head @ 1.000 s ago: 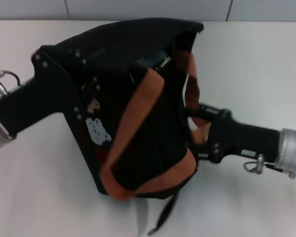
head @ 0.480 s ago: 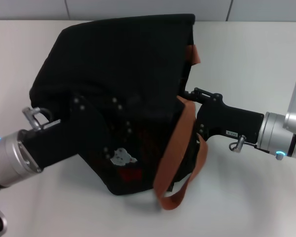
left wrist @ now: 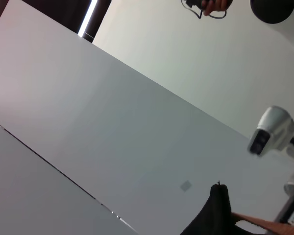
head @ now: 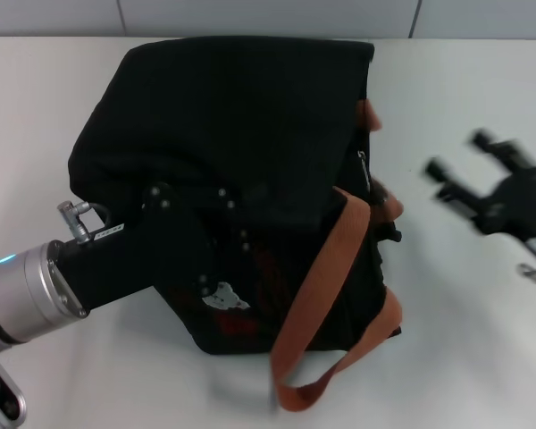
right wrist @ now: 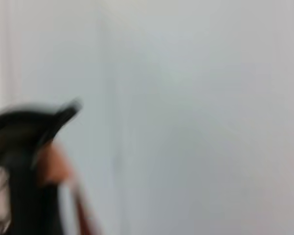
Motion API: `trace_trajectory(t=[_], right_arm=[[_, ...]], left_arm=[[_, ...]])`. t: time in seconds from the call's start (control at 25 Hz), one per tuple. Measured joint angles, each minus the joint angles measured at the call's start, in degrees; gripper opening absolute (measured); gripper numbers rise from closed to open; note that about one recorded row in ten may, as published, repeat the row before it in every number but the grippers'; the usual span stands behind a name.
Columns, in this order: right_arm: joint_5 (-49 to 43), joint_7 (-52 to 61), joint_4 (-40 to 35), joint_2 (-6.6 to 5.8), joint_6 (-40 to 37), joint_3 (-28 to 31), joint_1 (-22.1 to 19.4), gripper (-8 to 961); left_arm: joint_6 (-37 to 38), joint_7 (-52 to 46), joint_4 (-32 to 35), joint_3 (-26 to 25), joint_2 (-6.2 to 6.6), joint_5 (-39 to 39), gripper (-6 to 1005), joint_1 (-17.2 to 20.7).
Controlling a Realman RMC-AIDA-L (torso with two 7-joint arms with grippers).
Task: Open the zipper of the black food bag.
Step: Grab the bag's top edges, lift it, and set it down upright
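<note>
1. The black food bag (head: 241, 152) stood upright on the white tabletop (head: 464, 357), a little left of the middle in the head view, with a bear patch (head: 221, 295) and red lettering (head: 235, 326) on the panel nearest the robot. Nothing of its inside showed.
2. One orange-brown handle (head: 326, 295) looped off the near right corner of the bag onto the tabletop; a second bit of orange webbing (head: 368, 116) poked out at the bag's far right edge.
3. A silver pull tab (head: 364, 166) lay along the bag's right edge; whether it belonged to the zipper of the main mouth could not be told, and the zipper line itself could not be made out.
4. The left end effector (head: 201, 237) lay against the near left face of the bag, its black body over the fabric; whether its fingers were spread or closed could not be told.
5. The right end effector (head: 456, 174) hung over bare tabletop, well apart from the bag's right side, its two fingers spread and holding nothing, though blurred.
6. A grey tiled wall (head: 268, 16) ran along the tabletop's far edge.
7. The left wrist view showed pale wall panels (left wrist: 112, 127) and a tip of black fabric (left wrist: 215, 210); the right wrist view showed a blurred dark shape (right wrist: 24, 161) against a pale surface.
</note>
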Motion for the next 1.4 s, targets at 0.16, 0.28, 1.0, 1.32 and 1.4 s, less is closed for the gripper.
trace_trajectory(t=[0.16, 0.28, 1.0, 1.32, 1.4], right_arm=[[1.73, -15.36, 7.19, -0.01, -9.75, 1.41, -0.29, 837], [-2.53, -26.02, 12.02, -0.01, -13.13, 1.10, 0.97, 837], [-10.06, -49.36, 22.36, 0.04, -9.84, 10.28, 6.98, 837], [-19.16, -53.37, 22.52, 0.05, -9.63, 12.98, 6.02, 837], [-19.74, -54.06, 22.76, 0.05, -9.53, 13.21, 5.48, 837]], left_arm=[[-0.13, 0.01, -0.44, -0.01, 0.00, -0.13, 97, -0.30], [-0.32, 0.04, -0.75, -0.07, 0.00, -0.20, 96, -0.37], [-0.34, 0.67, -1.62, 0.05, 0.00, -0.27, 91, -1.01], [-0.23, 0.69, -1.68, 0.08, 0.00, -0.22, 90, -1.01], [-0.24, 0.69, -1.68, 0.08, 0.00, -0.22, 90, -1.02]])
